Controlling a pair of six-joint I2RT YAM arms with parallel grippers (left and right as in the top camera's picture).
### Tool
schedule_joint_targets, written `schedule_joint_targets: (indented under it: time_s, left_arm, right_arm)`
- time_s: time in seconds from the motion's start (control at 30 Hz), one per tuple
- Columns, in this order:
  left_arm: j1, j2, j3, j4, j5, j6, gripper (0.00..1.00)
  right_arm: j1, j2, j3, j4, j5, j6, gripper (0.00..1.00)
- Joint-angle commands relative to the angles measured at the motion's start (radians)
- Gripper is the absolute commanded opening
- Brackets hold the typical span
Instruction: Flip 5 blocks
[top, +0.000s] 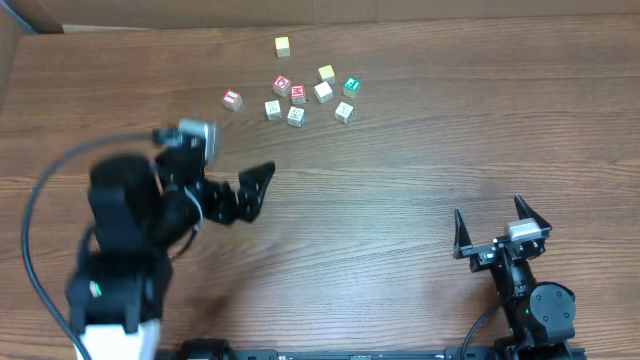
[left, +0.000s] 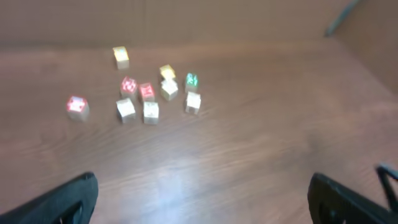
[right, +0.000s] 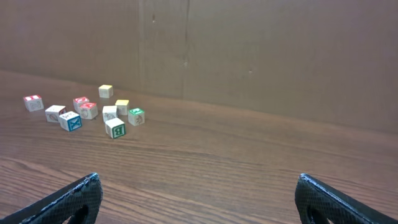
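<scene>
Blocks (top: 296, 116) this small should weigh next to nothing. By the look of them they are hard painted wood: stiff, not fragile, with smooth faces that could slip out of a pinch or skid across the worktop (top: 430, 150) if nudged. Take each one by two opposite side faces, low and square-on. The outliers look easiest, because the ones in the middle sit just beside each other with little room for a finger.

You have about ten tiny cubes scattered near the far edge of the worktop, a little left of its middle and well apart from both arms.
- **Red:** the red-faced block (top: 232, 99) lies alone at the left of the group.
- **Yellow:** the yellowish block (top: 282, 45) lies alone, closest to the far edge.
- **Green:** the green-faced block (top: 351, 86) sits at the right.
- **Pale:** the pale blocks (top: 344, 112) are mostly along the near side of the group.
- **Other red:** two red cubes (top: 282, 84) sit touching or nearly so in the middle.

Some side faces carry coloured marks, and a few of the letters can be read.

Your left claw (top: 255, 190) is spread wide and holds nothing. It is over the worktop left of centre and faces the group. Your right claw (top: 492, 225) is just as wide and also empty, towards the near right corner. Both wrist views show only bare worktop between the fingers.
</scene>
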Motion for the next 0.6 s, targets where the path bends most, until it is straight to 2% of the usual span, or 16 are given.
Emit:
schedule_joint_targets:
  time_s: [0.0, 0.13, 0.27, 0.3, 0.33, 0.37, 0.4, 0.57]
  left_arm:
    - [0.003, 0.143, 0.186, -0.118, 0.045, 0.03, 1.0]
    - [0.003, 0.282, 0.315, -0.238, 0.093, 0.026, 1.0]
    - [0.003, 0.358, 0.323, -0.259, 0.1, 0.026, 1.0]
    - [0.003, 0.371, 0.323, -0.269, 0.099, 0.027, 0.87]
    - [0.002, 0.385, 0.323, -0.276, 0.097, 0.03, 0.58]
    - [0.002, 0.399, 0.323, -0.283, 0.09, 0.03, 0.24]
    - [0.003, 0.41, 0.323, -0.288, 0.081, 0.029, 0.04]
    - [0.002, 0.451, 0.323, -0.312, -0.053, -0.05, 0.04]
  right_arm:
    - [-0.007, -0.005, -0.01, 0.005, -0.006, -0.003, 1.0]
    - [-0.007, -0.005, -0.01, 0.005, -0.007, -0.003, 1.0]
    - [-0.007, -0.005, -0.01, 0.005, -0.006, -0.003, 1.0]
    - [-0.007, -0.005, -0.01, 0.005, -0.006, -0.003, 1.0]
    - [-0.007, -0.005, -0.01, 0.005, -0.006, -0.003, 1.0]
    - [-0.007, -0.005, -0.01, 0.005, -0.006, -0.003, 1.0]
    - [-0.007, -0.005, -0.01, 0.005, -0.006, -0.003, 1.0]
    - [-0.007, -0.005, -0.01, 0.005, -0.006, -0.003, 1.0]
